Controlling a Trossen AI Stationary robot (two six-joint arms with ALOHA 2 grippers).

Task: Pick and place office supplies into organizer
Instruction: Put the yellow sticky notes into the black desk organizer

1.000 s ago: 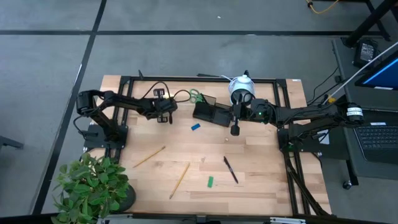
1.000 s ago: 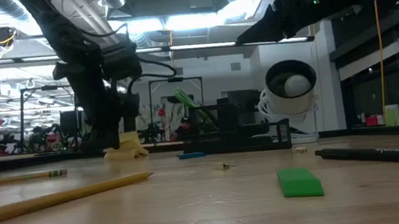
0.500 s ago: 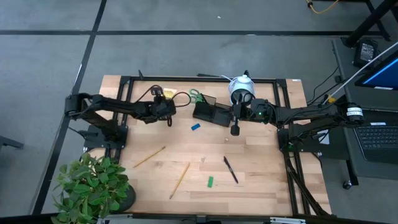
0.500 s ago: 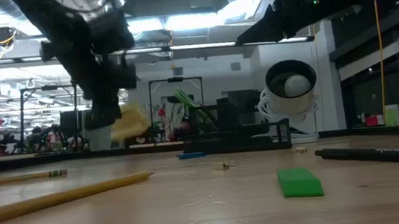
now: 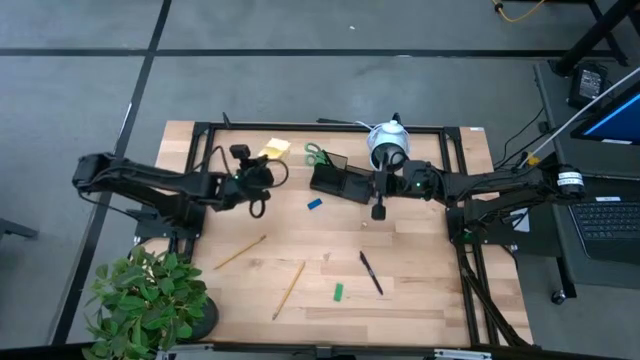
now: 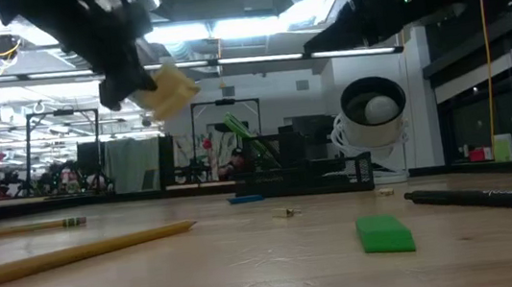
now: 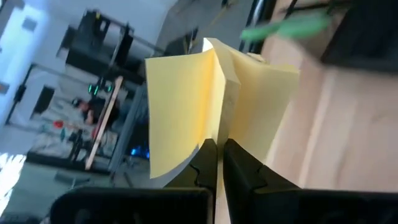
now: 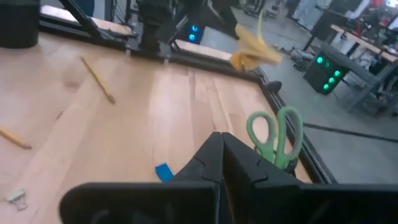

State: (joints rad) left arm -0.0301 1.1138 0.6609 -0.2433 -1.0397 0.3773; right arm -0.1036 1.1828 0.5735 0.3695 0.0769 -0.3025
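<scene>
The yellow sticky-note pad (image 5: 276, 148) (image 6: 168, 88) hangs high above the table's far left part, with my left gripper (image 7: 217, 149) (image 5: 267, 160) shut on it. The black organizer (image 5: 340, 182) stands at the far middle. The green-handled scissors (image 5: 314, 153) (image 8: 273, 134) lean up out of its back. My right gripper (image 5: 378, 208) (image 8: 221, 149) hovers shut and empty just right of the organizer. On the table lie a blue piece (image 5: 315, 204), a green piece (image 5: 338, 292), a black pen (image 5: 371, 272) and two pencils (image 5: 240, 251) (image 5: 289, 289). My left gripper pinches the pad between its two fingers at one edge (image 7: 217, 132), where the sheets fan apart into two bundles on either side of the fingertips. The fingers come from the table's left, slanting slightly down. The pad sticks out beyond them, tilted and lifted clear of the table.
A white round lens-faced device (image 5: 388, 146) stands right of the organizer, close behind my right gripper. A potted plant (image 5: 150, 300) sits at the near left corner. A black frame (image 5: 320, 127) runs along the table's far edge. The middle of the wooden table (image 5: 420, 260) is bare.
My left gripper has risen from the table with the yellow pad while its arm has drawn back toward the table's left edge. The pad, which lay on the table, now hangs high and clear, tilted. My right gripper has kept still.
</scene>
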